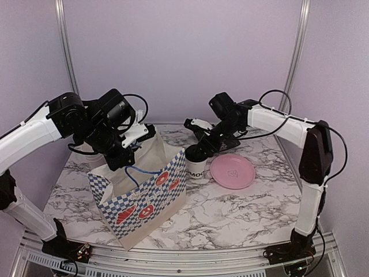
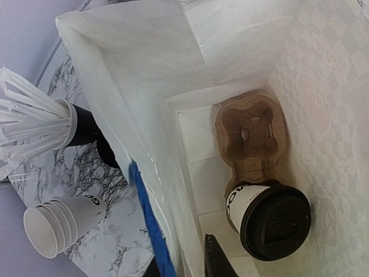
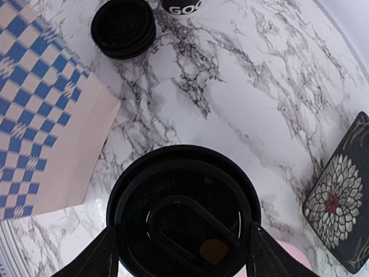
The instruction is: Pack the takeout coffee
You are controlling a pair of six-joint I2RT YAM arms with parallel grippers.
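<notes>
Lidded cup (image 3: 183, 213) btwn R gripper (image 3: 183, 257) fingers (image 3: 101, 259); 2nd cup (image 2: 268, 216) in bag (image 2: 230, 34).

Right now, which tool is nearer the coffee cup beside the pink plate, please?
Right. The right tool flanks that coffee cup from above; the left tool is at the paper bag rim.

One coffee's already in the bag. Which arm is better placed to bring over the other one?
The right. The right gripper clasps the second cup, standing beside the bag; the left gripper hangs over the bag's mouth, away from that cup.
</notes>
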